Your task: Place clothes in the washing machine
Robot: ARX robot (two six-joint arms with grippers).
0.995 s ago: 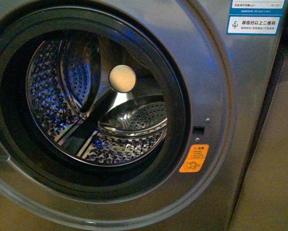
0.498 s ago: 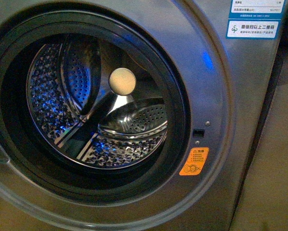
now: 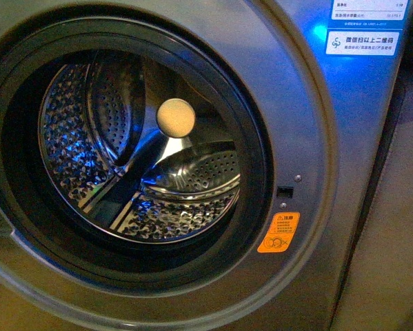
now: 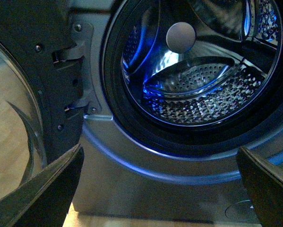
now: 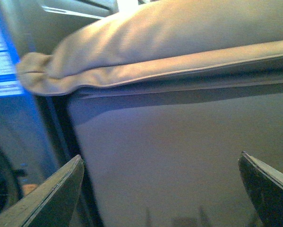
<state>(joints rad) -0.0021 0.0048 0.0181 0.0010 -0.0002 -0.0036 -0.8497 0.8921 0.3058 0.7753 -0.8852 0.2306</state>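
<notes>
Front view showed the big grey metal washing machine [image 3: 309, 138] very close, filling almost the whole picture. Its round door hole had a thick black rim [image 3: 253, 148]. Behind the rim sat the shiny steel drum [image 3: 68, 138] with lots of little holes. A round cream-coloured disc [image 3: 176, 117] sat in the middle of the drum's back wall. Blue light shone on the steel. A small orange warning sticker [image 3: 278, 232] was stuck on the grey front, low and to the right of the hole. Blue and white paper labels [image 3: 362, 43] were up in the top right corner.

Left wrist view looked into the drum from lower down. The left gripper [image 4: 158, 148] was spread wide, its two dark fingers [image 4: 47, 189] far apart, in front of the machine's lower front. The dark door with its clear round window [image 4: 13, 132] stood swung open beside the hole, hanging on grey hinges [image 4: 77, 47].

Right wrist view showed the right gripper [image 5: 160, 155] spread wide too. It faced a flat beige panel [image 5: 179, 156] just beside the machine. A soft tan cushion [image 5: 179, 42] touched the panel's edge.
</notes>
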